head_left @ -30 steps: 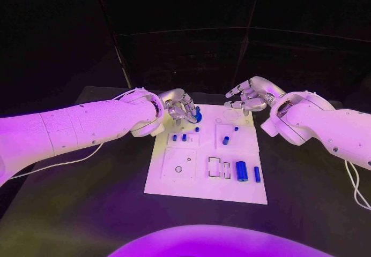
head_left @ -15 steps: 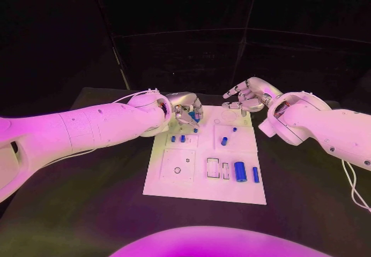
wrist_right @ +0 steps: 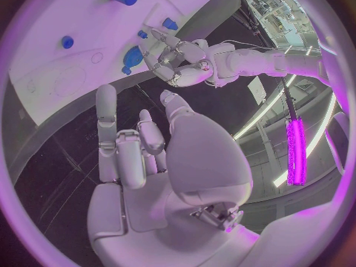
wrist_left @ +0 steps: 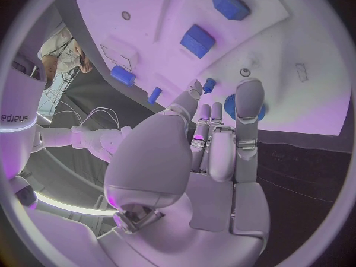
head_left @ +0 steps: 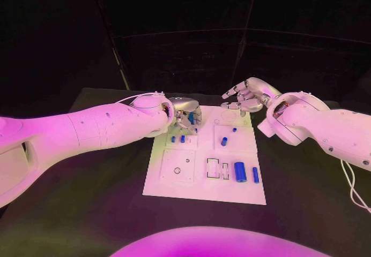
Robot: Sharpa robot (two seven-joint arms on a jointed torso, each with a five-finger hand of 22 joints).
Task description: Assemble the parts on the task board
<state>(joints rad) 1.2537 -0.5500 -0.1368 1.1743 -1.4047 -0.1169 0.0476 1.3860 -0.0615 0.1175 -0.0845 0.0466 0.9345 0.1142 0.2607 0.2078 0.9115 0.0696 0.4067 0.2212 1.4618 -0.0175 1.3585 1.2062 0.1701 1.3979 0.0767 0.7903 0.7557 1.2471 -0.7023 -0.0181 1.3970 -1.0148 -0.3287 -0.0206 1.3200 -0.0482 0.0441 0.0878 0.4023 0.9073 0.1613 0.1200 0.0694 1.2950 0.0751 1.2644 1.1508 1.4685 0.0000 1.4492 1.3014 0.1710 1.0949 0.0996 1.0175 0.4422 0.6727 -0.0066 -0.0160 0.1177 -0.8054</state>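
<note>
left hand (head_left: 184, 113): over task board (head_left: 202, 182) far left corner, fingers curled around a blue part (head_left: 191, 118)
right hand (head_left: 243, 97): above board's far right corner, fingers spread, holding nothing
writing: "sharpa" on the robot

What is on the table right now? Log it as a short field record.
surface: black table
task board: white plate, mid-table
left hand: over the board's far-left corner, fingers at a blue round part; grip unclear
right hand: above the far edge, fingers apart, holding nothing
loose parts: blue cylinder, smaller blue pieces nearby
</note>
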